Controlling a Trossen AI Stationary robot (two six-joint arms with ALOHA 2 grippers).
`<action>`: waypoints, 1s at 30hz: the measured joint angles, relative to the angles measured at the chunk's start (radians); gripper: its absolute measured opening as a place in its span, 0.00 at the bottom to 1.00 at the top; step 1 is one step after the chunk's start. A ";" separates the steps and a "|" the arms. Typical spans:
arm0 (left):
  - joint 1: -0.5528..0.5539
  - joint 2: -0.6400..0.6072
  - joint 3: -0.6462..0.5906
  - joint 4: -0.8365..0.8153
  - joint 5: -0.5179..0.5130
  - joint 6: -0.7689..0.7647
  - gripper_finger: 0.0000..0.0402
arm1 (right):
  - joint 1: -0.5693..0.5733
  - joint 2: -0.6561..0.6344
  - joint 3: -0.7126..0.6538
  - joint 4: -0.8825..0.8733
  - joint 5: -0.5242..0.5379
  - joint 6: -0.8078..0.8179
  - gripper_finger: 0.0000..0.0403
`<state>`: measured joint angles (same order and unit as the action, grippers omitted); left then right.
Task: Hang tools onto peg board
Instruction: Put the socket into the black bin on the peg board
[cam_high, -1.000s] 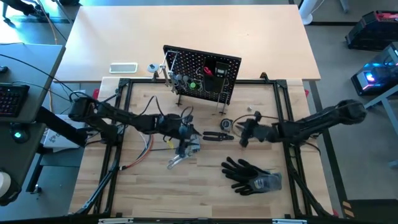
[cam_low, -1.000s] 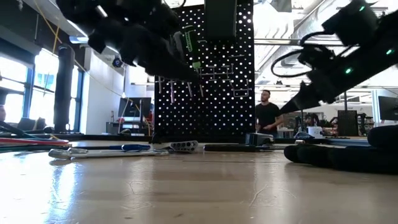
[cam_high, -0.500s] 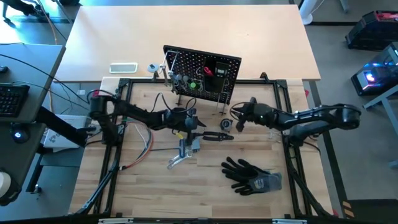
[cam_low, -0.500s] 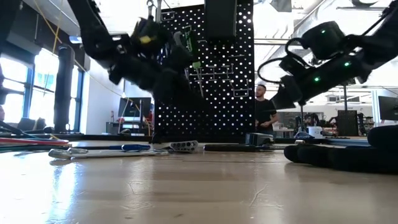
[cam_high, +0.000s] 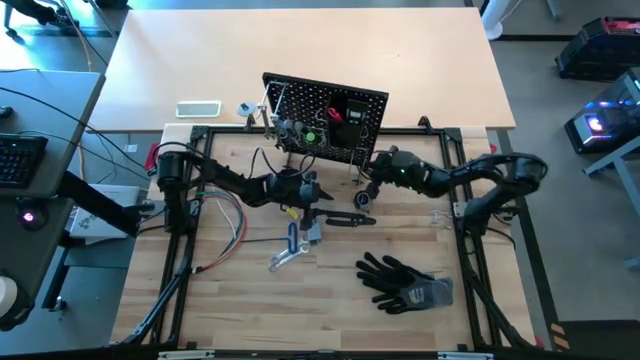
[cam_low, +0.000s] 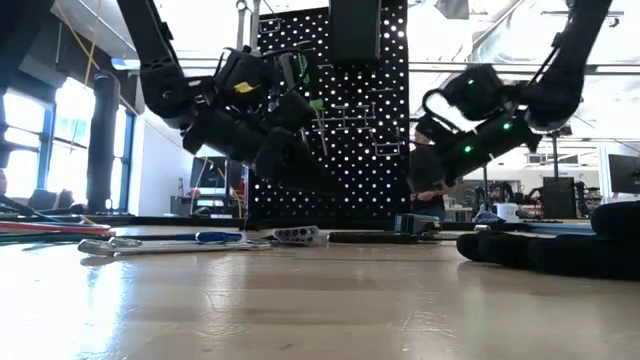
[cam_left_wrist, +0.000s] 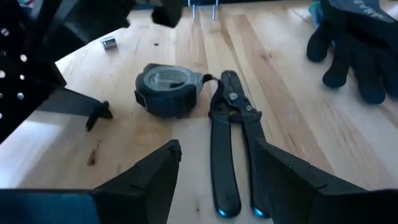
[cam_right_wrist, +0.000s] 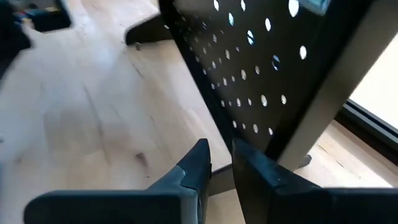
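Note:
The black peg board (cam_high: 325, 118) stands upright on thin metal legs at the table's far middle, with tools hung on its front. Black pliers (cam_high: 345, 218) lie flat on the table, also in the left wrist view (cam_left_wrist: 233, 140). A blue-handled driver and a silver wrench (cam_high: 293, 243) lie nearer. My left gripper (cam_high: 308, 190) hovers open and empty over the pliers' handles (cam_left_wrist: 214, 155). My right gripper (cam_high: 372, 172) is empty, its fingers almost together (cam_right_wrist: 221, 155), just in front of the board's right leg (cam_right_wrist: 311, 106).
A grey tape measure (cam_left_wrist: 168, 93) lies beside the pliers' head. Black gloves (cam_high: 405, 280) lie at the near right. A bundle of coloured wires (cam_high: 228, 235) lies at the left. A black frame (cam_high: 200, 135) borders the work area.
My left gripper has moved toward the table's far edge, away from the driver and wrench, to a place above the pliers. My right gripper has moved left and toward the far edge, up to the peg board's right leg. The tools on the table have stayed put.

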<state>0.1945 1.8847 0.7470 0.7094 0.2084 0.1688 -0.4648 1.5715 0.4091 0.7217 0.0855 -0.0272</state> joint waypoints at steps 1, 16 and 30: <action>0.001 0.000 0.000 0.000 0.000 0.000 0.49 | -0.007 0.013 0.009 0.000 0.000 0.000 0.15; 0.003 0.000 0.000 -0.006 0.016 0.008 0.49 | -0.102 0.060 0.050 0.030 -0.010 -0.026 0.15; 0.004 0.000 0.000 -0.005 0.015 -0.001 0.49 | -0.174 0.059 0.050 0.039 -0.081 -0.015 0.15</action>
<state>0.1982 1.8847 0.7471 0.7045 0.2237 0.1678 -0.6391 1.6310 0.4587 0.7605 0.0041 -0.0422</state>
